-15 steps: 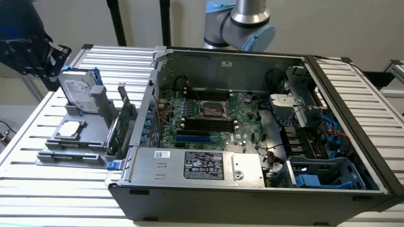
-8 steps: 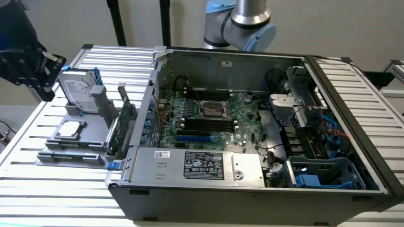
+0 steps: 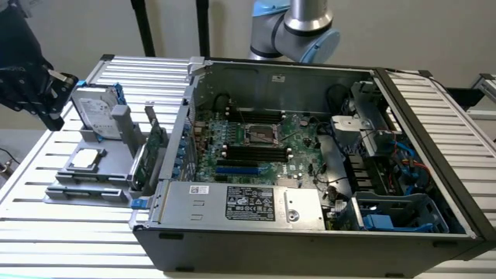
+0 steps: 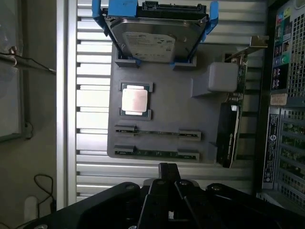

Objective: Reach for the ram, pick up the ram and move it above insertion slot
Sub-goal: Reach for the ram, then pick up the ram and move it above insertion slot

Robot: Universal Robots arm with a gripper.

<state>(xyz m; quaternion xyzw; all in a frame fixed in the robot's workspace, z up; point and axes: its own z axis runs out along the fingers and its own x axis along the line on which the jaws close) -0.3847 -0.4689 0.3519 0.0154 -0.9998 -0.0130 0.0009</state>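
Observation:
Two ram sticks (image 4: 157, 132) stand on edge in a grey holder tray (image 4: 190, 121), one beside the other (image 4: 157, 153). In the exterior view the tray (image 3: 108, 165) sits on the slatted table at the exterior view's left, beside the open computer case. My gripper (image 4: 167, 171) hovers over the table just off the tray's edge nearest the ram, shut with nothing between its fingers. In the exterior view the gripper (image 3: 51, 119) hangs high at the far left, above the tray. The black memory slots (image 3: 256, 152) lie on the motherboard inside the case.
On the tray also stand a silver hard drive with blue rails (image 4: 155, 36), a processor chip (image 4: 134, 100) and a broader green expansion card (image 4: 231, 129). The case wall (image 3: 180, 145) rises right beside the tray. A cable (image 4: 28, 62) crosses off the table.

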